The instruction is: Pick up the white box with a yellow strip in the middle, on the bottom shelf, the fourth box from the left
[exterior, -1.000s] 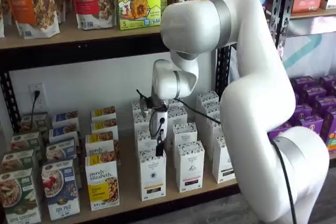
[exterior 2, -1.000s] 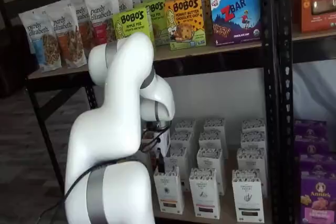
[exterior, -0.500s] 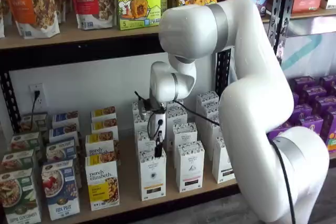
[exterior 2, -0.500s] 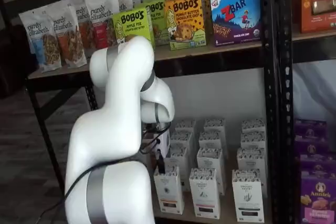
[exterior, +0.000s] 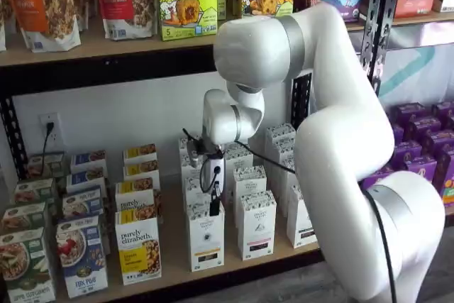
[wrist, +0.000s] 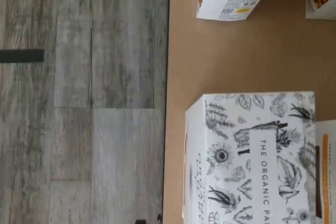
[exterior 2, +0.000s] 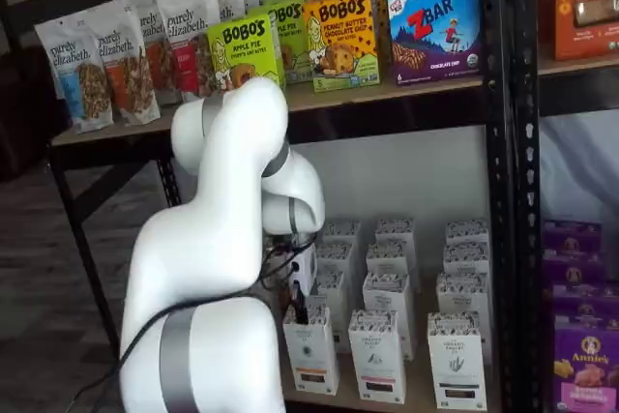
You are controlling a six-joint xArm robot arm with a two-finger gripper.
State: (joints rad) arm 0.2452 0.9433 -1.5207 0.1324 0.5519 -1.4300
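Observation:
The white box (exterior: 206, 243) stands at the front of its row on the bottom shelf (exterior: 170, 264), right of a purely elizabeth box. It also shows in a shelf view (exterior 2: 311, 360). In the wrist view its speckled botanical top (wrist: 252, 156) shows close below the camera. My gripper (exterior: 214, 204) hangs just above the box's top, with a cable beside it. Its black fingers (exterior 2: 298, 309) show side-on and thin, so no gap can be made out. Nothing is seen held in them.
More white boxes (exterior: 256, 225) stand in rows to the right and behind. The purely elizabeth box (exterior: 138, 246) and a blue cereal box (exterior: 82, 257) stand to the left. Purple boxes (exterior: 422, 143) fill the neighbouring rack. The wrist view shows the shelf's front edge (wrist: 167, 77) and grey floor (wrist: 84, 98).
The arm's upper joints have shifted slightly to the left. The gripper has stayed over the front white box, perhaps a touch lower.

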